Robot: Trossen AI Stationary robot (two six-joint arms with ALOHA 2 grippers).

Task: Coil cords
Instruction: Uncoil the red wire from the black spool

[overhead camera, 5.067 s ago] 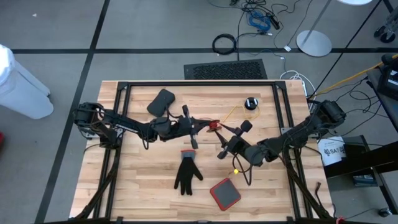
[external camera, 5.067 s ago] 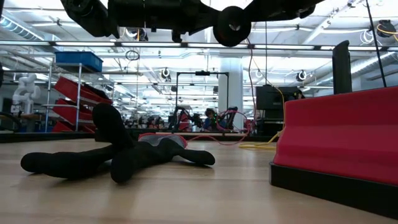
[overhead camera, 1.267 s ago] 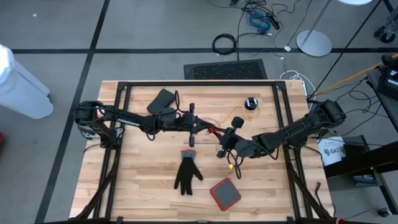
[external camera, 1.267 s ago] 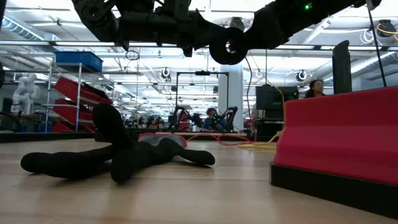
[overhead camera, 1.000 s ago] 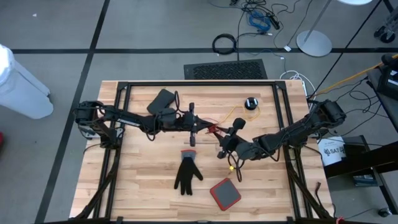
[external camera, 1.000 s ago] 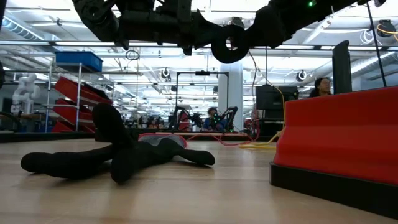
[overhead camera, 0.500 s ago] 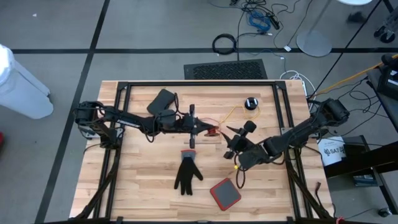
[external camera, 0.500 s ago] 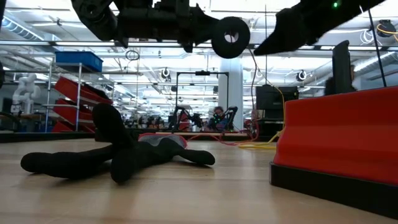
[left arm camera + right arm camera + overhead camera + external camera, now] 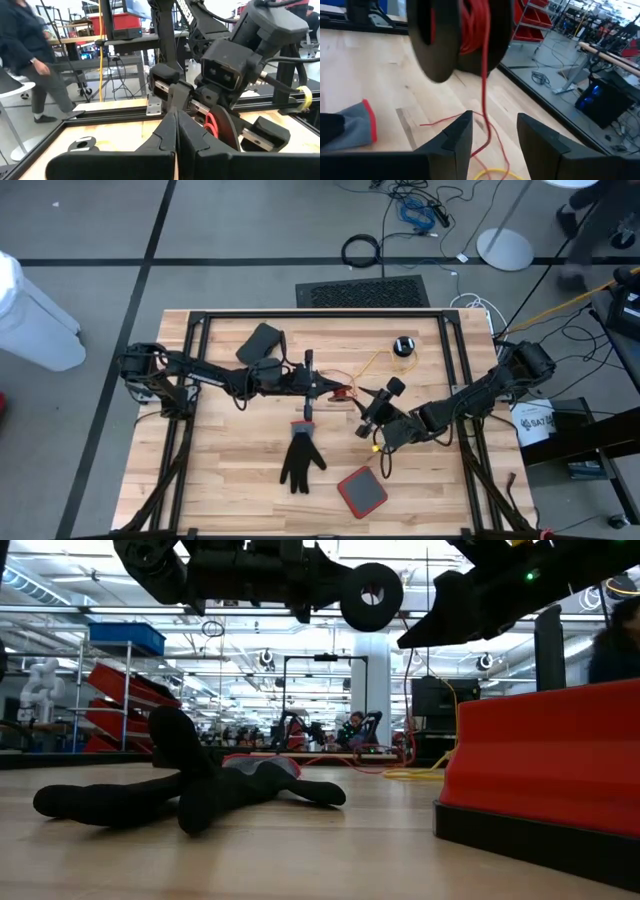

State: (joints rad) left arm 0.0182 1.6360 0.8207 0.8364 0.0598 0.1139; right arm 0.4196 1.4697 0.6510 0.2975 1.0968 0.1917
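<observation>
My left gripper [image 9: 325,387] is shut on a black spool [image 9: 345,392] wound with red cord, held above the table's middle; the spool also shows in the low view [image 9: 371,597]. The red cord [image 9: 484,95] hangs from the spool [image 9: 460,35] down to the table. My right gripper [image 9: 376,407] is open just right of the spool, and in the right wrist view the cord passes between its fingers [image 9: 456,135]; I see no touch. A thin yellow cord [image 9: 375,362] runs from a small black puck [image 9: 403,346] toward the right gripper. My left gripper holds the black spool [image 9: 226,131] level, coming from the table's left. Its shut fingers [image 9: 165,135] hide the place of contact, so the part cannot be told. The spool is lifted clear of the table, and its red cord hangs slack below it.
A black glove [image 9: 300,457] lies near the middle front. A red pad [image 9: 362,491] lies to the right of it. A flat black object [image 9: 260,341] lies at the far left. A black frame [image 9: 320,314] runs around the tabletop.
My right gripper has moved down, staying close beside the spool. My left gripper has kept the spool lifted, nearly still.
</observation>
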